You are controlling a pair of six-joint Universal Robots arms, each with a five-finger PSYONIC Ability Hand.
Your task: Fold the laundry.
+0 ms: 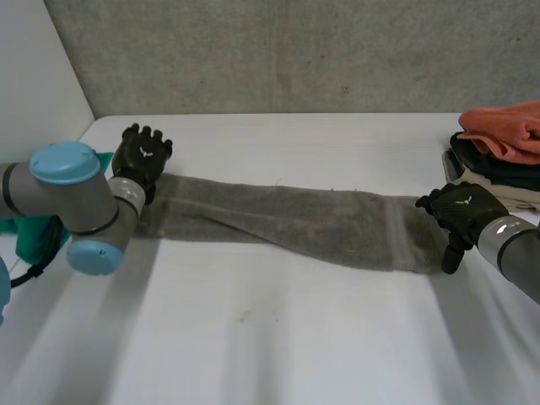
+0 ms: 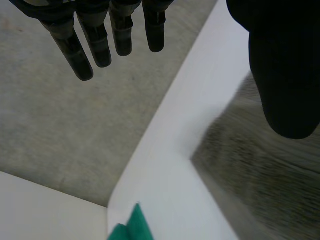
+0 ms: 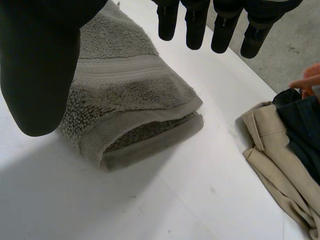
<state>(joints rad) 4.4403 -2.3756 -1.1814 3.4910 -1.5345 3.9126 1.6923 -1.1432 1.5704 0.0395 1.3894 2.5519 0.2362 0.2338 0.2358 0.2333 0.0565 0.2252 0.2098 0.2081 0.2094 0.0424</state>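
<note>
Grey towel [image 1: 287, 221] mid-frame on white table [image 1: 253, 337], already doubled lengthwise into narrow strip. Long axis runs left to right, right end slightly lower in frame. My left hand [image 1: 142, 156] at left end, upper left: fingers straight, thumb apart, gripping nothing. My right hand [image 1: 460, 211] over right end, also spread wide, empty. Likely reason: one hand per end, ready to bring ends together. Clothes pile [image 1: 502, 148] at right edge.

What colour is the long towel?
Grey towel, banded near its end; right wrist view shows it best.
</note>
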